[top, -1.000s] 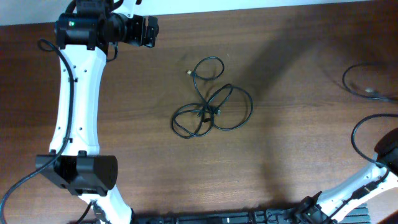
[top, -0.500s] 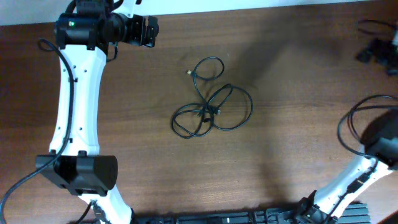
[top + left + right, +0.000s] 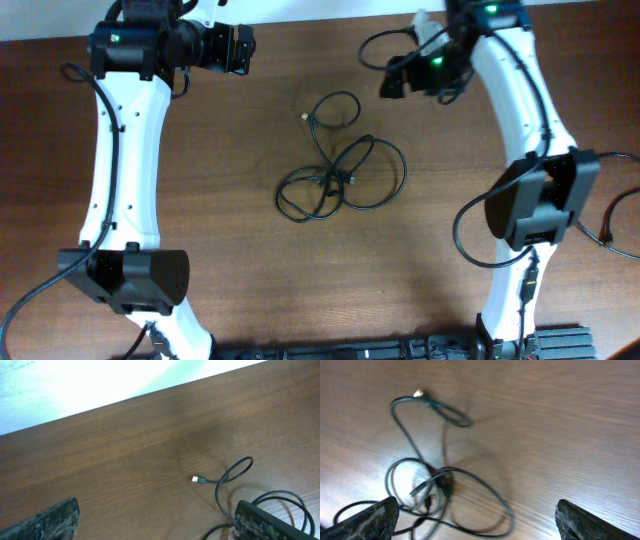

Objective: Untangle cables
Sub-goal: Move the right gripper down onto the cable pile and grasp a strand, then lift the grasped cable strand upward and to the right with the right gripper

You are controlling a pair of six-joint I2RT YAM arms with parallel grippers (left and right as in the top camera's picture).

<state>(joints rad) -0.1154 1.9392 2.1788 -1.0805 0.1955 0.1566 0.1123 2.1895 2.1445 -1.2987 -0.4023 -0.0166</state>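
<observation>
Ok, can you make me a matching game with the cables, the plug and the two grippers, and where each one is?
Things:
1. cables
2. plug
3. left gripper
4. right gripper

Places:
A. far side, left of the cables
B. mid-table, in tangled loops
C. far side, right of the cables
D. loose end at the far-left edge of the loops

Pairs: 1-B, 2-D, 3-A, 4-C
</observation>
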